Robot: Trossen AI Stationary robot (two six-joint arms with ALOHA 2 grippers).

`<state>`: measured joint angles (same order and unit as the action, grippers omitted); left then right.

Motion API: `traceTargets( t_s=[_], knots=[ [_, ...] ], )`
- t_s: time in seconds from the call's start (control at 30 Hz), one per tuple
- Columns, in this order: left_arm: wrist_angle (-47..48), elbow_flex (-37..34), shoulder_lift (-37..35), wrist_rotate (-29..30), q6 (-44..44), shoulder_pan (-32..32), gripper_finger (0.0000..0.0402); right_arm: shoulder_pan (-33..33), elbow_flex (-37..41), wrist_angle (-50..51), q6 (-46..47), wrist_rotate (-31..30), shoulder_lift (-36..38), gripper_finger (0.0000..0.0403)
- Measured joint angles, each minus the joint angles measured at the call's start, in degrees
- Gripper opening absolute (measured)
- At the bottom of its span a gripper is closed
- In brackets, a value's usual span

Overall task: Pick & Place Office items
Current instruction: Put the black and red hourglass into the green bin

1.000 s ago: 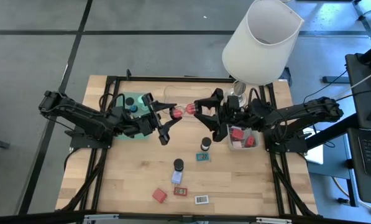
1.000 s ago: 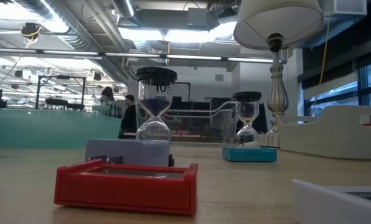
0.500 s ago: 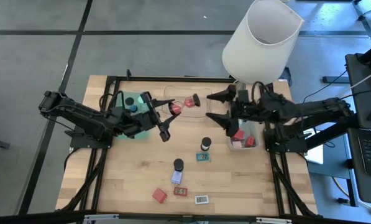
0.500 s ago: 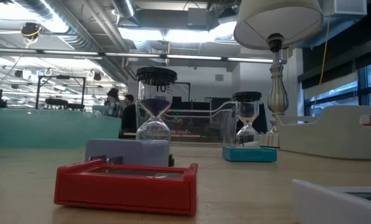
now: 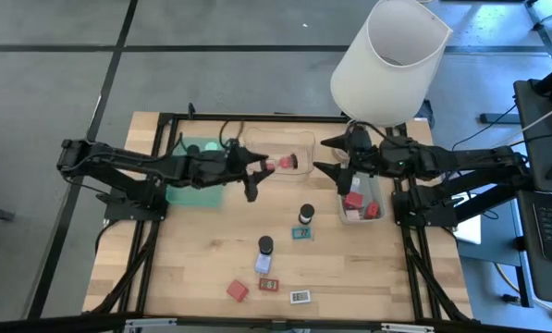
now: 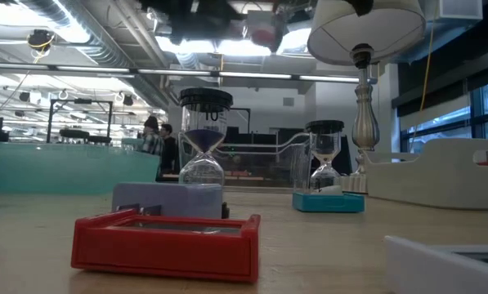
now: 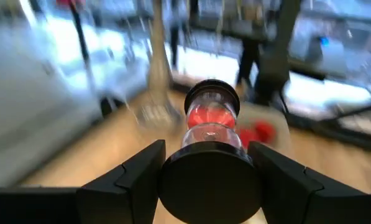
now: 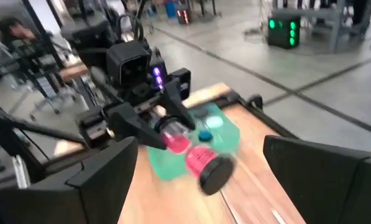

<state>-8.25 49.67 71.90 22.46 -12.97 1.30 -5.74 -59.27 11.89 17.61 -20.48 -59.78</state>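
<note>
The left gripper [image 5: 254,170] is clamped on one black end cap of a red sand timer [image 5: 277,164], which it holds horizontally above the clear tray [image 5: 303,139] at the table's far side; the timer sticks straight out from between the two fingers, its other cap [image 7: 212,95] pointing away from the wrist. The right gripper [image 5: 328,156] stands just beside that free end, fingers spread wide and empty, apart from the timer. Other timers and small blocks lie on the wooden table [image 5: 192,259] nearer the front.
</note>
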Motion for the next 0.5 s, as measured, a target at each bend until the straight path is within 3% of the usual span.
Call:
traceTargets(
  t_s=[0.27,0.5],
  knots=[
    [17.5,0.0,-4.1,-16.2,-14.5,-1.8,0.0215,0.9,0.0,3.7,0.2,-0.1,-0.9,0.035],
    [36.9,0.0,-14.0,-21.9,-26.0,-5.2,0.0215,1.3,0.0,3.7,0.0,-0.1,-1.8,0.035]
  ],
)
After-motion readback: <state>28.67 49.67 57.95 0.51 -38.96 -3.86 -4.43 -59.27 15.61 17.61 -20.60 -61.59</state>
